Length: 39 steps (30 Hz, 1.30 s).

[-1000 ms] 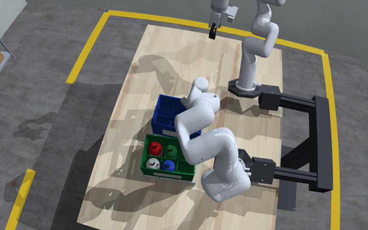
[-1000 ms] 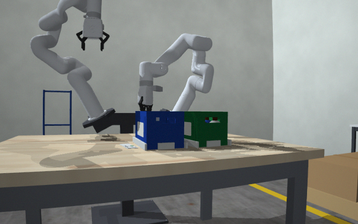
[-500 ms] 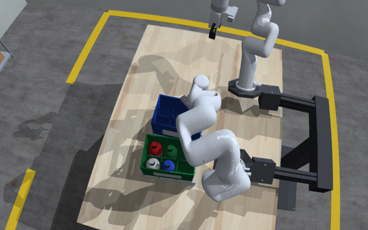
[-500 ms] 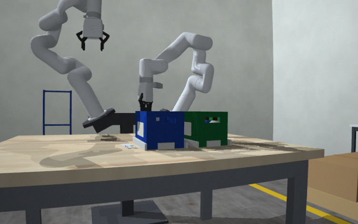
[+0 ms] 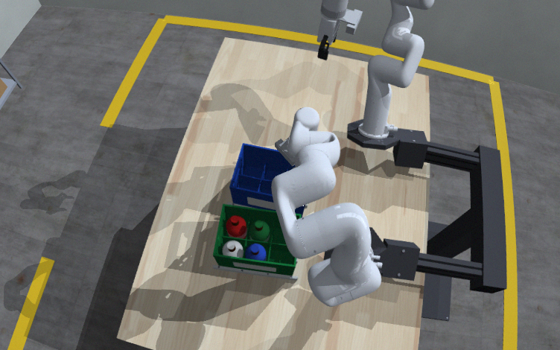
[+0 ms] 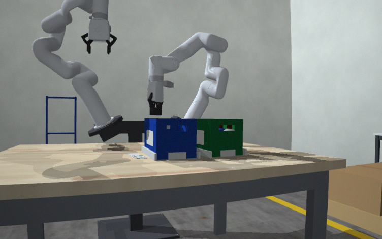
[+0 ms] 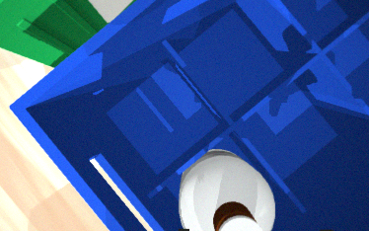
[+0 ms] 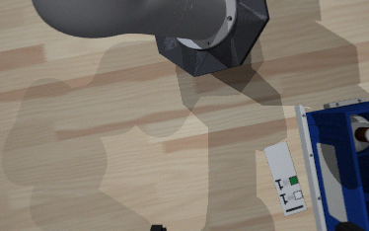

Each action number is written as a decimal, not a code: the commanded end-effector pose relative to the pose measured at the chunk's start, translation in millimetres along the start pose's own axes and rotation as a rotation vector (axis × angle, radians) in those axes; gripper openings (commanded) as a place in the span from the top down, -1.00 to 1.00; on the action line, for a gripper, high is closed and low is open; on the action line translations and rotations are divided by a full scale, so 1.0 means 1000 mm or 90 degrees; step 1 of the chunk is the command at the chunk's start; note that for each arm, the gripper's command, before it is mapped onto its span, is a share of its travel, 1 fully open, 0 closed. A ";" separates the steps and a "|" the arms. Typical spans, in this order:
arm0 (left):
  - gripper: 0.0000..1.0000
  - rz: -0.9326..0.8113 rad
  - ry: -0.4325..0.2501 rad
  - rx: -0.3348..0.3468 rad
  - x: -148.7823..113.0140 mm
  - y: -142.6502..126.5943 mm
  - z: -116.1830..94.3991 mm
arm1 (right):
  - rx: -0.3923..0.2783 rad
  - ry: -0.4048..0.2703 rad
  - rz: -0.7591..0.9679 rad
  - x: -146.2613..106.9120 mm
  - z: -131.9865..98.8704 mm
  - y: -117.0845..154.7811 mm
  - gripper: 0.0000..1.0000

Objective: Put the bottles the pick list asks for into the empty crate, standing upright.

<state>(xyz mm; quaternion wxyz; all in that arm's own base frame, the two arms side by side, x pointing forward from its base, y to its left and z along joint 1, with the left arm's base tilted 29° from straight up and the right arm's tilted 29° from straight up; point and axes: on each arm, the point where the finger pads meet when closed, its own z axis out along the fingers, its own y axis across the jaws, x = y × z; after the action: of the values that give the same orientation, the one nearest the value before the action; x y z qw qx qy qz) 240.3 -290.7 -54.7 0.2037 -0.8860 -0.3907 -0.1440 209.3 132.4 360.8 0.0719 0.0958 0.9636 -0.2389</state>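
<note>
White bottle [image 7: 224, 183] [image 8: 359, 124] in blue crate [image 5: 238, 194] [image 6: 176, 145] [image 7: 60, 164] [image 8: 326, 124], wrist views only, left hand [image 6: 155, 113] [image 7: 184, 229] above, partly open, empty, right hand [image 5: 323, 55] [image 6: 98, 52] [image 8: 253, 228] wide open, empty

White bottle [image 7: 227, 185] [image 8: 361, 134] upright in blue crate [image 5: 252, 191] [image 6: 176, 141] [image 7: 64, 76] [image 8: 330, 115].

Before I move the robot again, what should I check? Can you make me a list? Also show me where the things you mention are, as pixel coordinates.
1. Left claw [image 6: 155, 112] holding nothing: ok
2. White bottle [image 7: 222, 183] [image 8: 359, 144] upright in the blue crate [image 5: 239, 193] [image 6: 174, 143] [image 7: 22, 106] [image 8: 321, 123]: ok
3. Listed green bottle [image 5: 259, 231] moved over: not ok, it's in the green crate [image 5: 223, 260] [image 6: 222, 141] [image 7: 82, 42]
4. Both crates flat: ok
5. Right claw [image 5: 323, 53] [image 6: 98, 52] [image 8: 254, 228] open: ok
</note>
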 end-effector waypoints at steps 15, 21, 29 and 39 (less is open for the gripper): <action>-0.31 0.000 -0.001 -0.003 0.000 0.001 -0.035 | -0.001 -0.001 0.000 0.000 -0.001 0.000 -1.00; -0.31 -0.001 -0.001 -0.003 0.026 -0.009 -0.035 | -0.001 -0.001 0.000 0.000 -0.001 0.000 -1.00; -0.31 -0.001 -0.001 -0.003 0.055 -0.019 -0.035 | -0.001 -0.001 0.000 0.000 -0.001 0.000 -1.00; -0.31 -0.001 0.000 -0.002 0.097 -0.034 -0.035 | -0.001 -0.001 0.000 0.000 -0.001 0.000 -1.00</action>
<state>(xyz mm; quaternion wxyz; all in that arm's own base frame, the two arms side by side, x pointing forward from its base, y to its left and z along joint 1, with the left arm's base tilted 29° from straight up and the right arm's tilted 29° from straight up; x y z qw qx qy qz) 269.1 -233.6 16.3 0.2049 -0.8855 -0.3911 -0.1445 209.3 132.4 360.8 0.0719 0.0958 0.9636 -0.2389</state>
